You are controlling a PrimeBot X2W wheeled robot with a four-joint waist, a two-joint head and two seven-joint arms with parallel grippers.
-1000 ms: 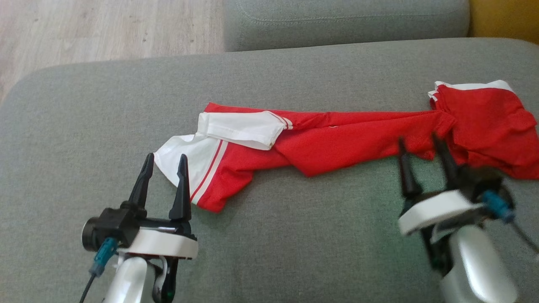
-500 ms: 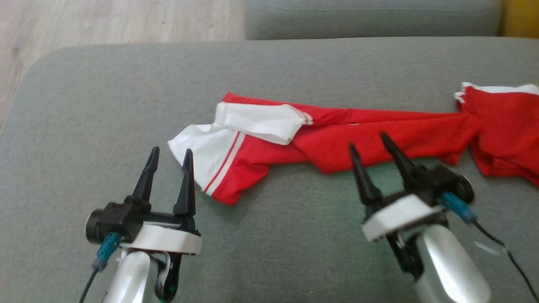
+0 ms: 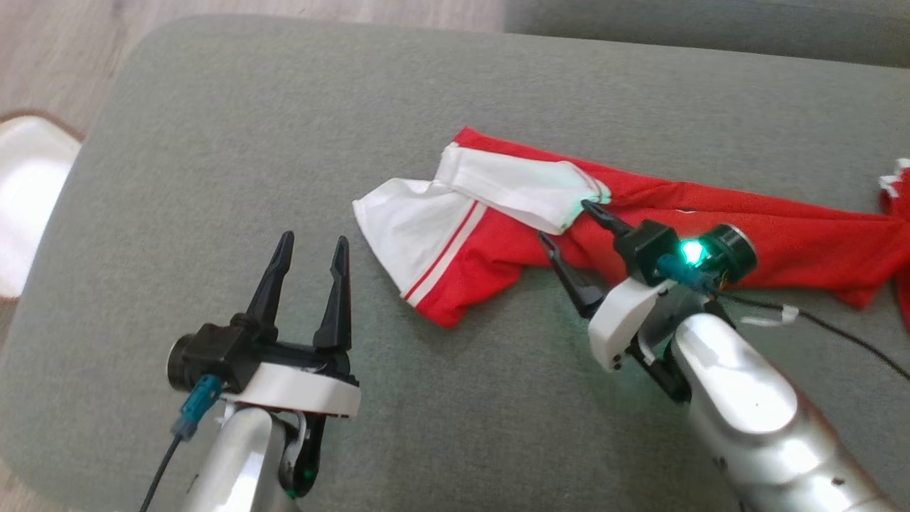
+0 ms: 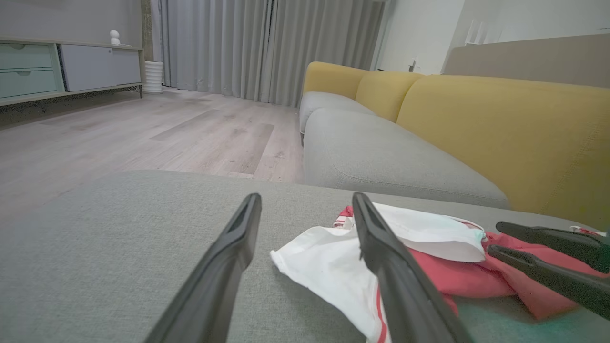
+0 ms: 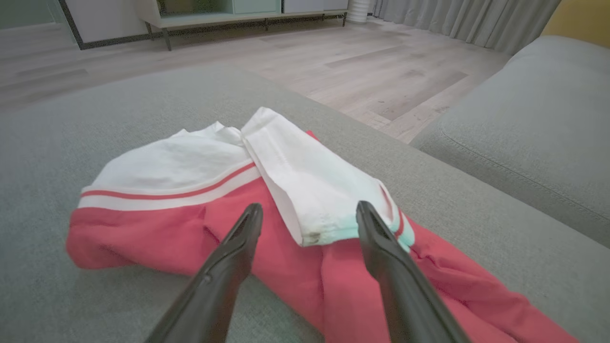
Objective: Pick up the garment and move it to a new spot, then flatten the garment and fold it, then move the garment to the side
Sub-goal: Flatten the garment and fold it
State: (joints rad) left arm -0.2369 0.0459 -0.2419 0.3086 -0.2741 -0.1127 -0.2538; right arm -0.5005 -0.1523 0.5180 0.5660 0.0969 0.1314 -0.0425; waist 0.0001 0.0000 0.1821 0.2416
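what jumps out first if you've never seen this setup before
The red and white garment lies rumpled across the grey cushion, the brightest thing in the head view. The right gripper, open, with a green light glowing behind it, points at the garment's white flap. The left gripper, also open, hovers over bare cushion off the garment's left end.

The garment (image 3: 490,249) lies across the cushion (image 3: 249,128); left claw (image 3: 314,237) just left of it, right claw (image 3: 563,219) seemingly over it.
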